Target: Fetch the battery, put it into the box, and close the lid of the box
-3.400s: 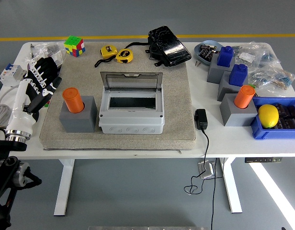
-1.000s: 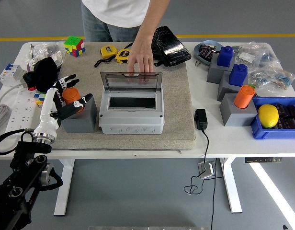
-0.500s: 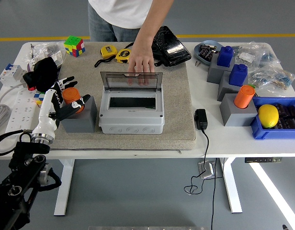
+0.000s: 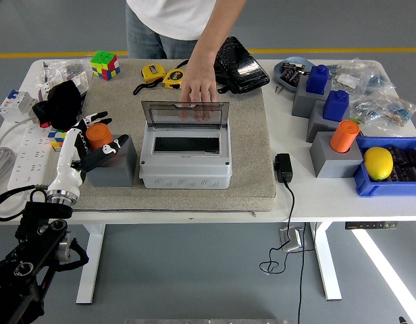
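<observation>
1. Setting: a white table on a grey floor crossed by a yellow line, with a grey mat over its middle.
2. Near left: the robot's left hand comes in from the lower-left corner. Its fingers are open on either side of the orange battery.
3. The battery is a short cylinder in the top of a grey holder at the mat's left edge. Its long axis runs nearly upright and leans slightly left, with the flat end pointing up.
4. Centre: the grey box sits just right of the holder. Its clear lid stands raised at the far side, leaving the dark interior open.
5. Near right: a black adapter with a trailing cord, a second orange cylinder in a grey block, and a lemon in a blue tray.
6. Far side: a person's hand reaches down behind the lid, fingers seen through it.
7. Far edge: a colour cube, two yellow tape measures and a black pouch.
</observation>
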